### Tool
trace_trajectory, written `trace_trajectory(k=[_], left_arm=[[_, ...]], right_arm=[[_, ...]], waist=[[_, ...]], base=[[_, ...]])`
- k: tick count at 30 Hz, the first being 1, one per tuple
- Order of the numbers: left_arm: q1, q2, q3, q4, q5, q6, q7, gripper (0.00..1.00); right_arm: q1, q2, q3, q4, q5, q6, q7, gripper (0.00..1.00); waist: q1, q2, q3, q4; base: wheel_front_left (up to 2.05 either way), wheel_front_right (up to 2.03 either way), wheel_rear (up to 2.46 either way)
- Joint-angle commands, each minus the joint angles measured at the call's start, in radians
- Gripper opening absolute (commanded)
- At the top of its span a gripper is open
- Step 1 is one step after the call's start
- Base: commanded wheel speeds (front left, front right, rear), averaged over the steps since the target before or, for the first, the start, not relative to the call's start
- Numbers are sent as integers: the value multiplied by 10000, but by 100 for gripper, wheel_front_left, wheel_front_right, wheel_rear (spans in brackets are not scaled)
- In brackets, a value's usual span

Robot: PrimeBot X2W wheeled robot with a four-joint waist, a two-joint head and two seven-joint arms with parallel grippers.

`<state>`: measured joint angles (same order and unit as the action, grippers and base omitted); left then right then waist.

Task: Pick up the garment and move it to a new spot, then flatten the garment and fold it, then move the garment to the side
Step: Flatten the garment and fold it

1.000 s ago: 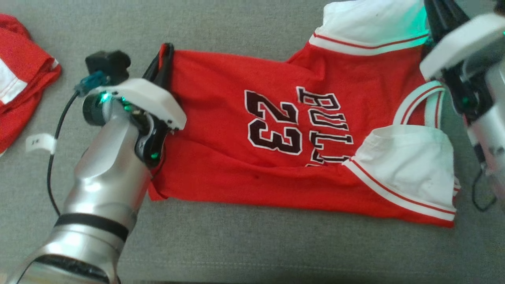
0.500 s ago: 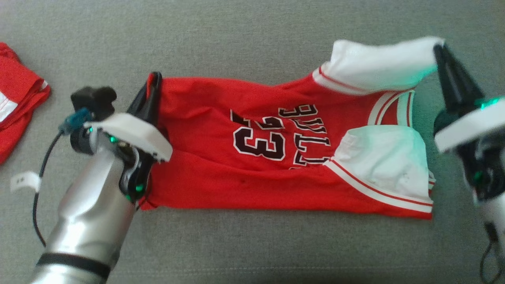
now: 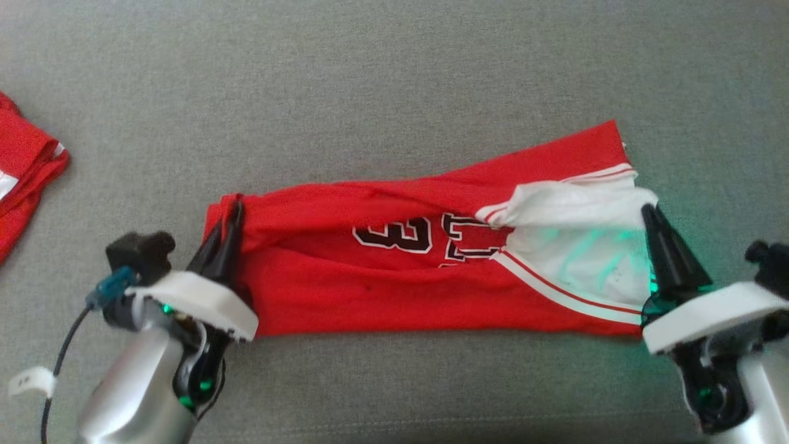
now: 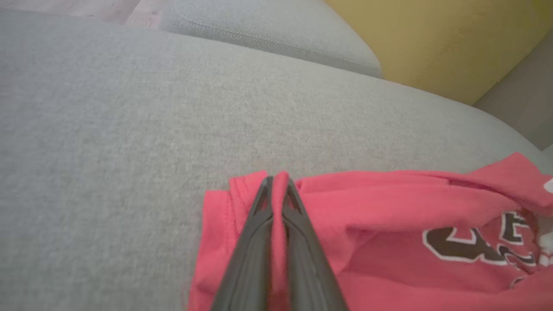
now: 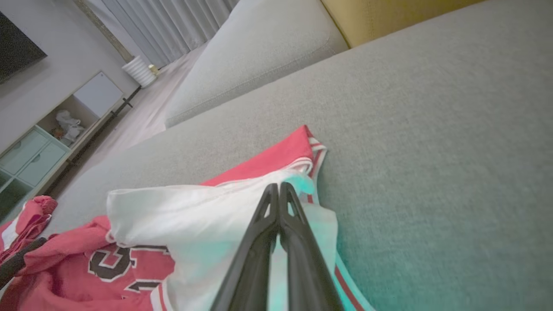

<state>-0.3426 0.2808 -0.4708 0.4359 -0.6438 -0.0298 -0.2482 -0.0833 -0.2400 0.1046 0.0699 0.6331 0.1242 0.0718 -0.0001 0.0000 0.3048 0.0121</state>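
Observation:
The garment (image 3: 394, 290) is a red jersey with white sleeves and black numbers, lying lengthwise on the grey couch seat, its far side folded toward me only to the middle. My left gripper (image 3: 233, 206) is shut on the jersey's red hem corner at the left end; in the left wrist view that gripper (image 4: 276, 179) pinches red cloth (image 4: 389, 242) between its tips. At the right end my right gripper (image 3: 647, 209) is shut on the white sleeve (image 3: 573, 206); the right wrist view has this gripper (image 5: 277, 186) closed over white fabric (image 5: 194, 233).
A second red and white garment (image 3: 24, 166) lies bunched at the far left of the seat. A white tag (image 3: 31, 379) hangs on my left arm's cable. A grey cushion (image 5: 259, 56) and a yellow one (image 4: 432, 39) stand behind the seat.
Both grippers have drawn the far edge of the jersey toward me, folding it in to the middle. The head camera has tilted, shifting the whole scene down in the picture.

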Motion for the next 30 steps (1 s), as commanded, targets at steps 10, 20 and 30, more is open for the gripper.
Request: trace_trajectory(k=[10, 20, 30], left_arm=[[704, 301, 704, -247, -53, 341, -125, 100], [1666, -2, 1844, -1488, 999, 1120, -133, 100], [2734, -547, 2740, -3885, 2836, 1808, -134, 100]], right_arm=[[1132, 590, -129, -354, -953, 65, 491, 100], [1415, 1065, -331, -996, -2397, 65, -407, 100], [1169, 1433, -802, -2615, -4254, 65, -816, 100]], waist=[[1, 0, -154, -40], [1, 0, -486, -139], [1, 0, -1137, -90]], base=[[0, 0, 0], [0, 0, 0], [0, 0, 0]])
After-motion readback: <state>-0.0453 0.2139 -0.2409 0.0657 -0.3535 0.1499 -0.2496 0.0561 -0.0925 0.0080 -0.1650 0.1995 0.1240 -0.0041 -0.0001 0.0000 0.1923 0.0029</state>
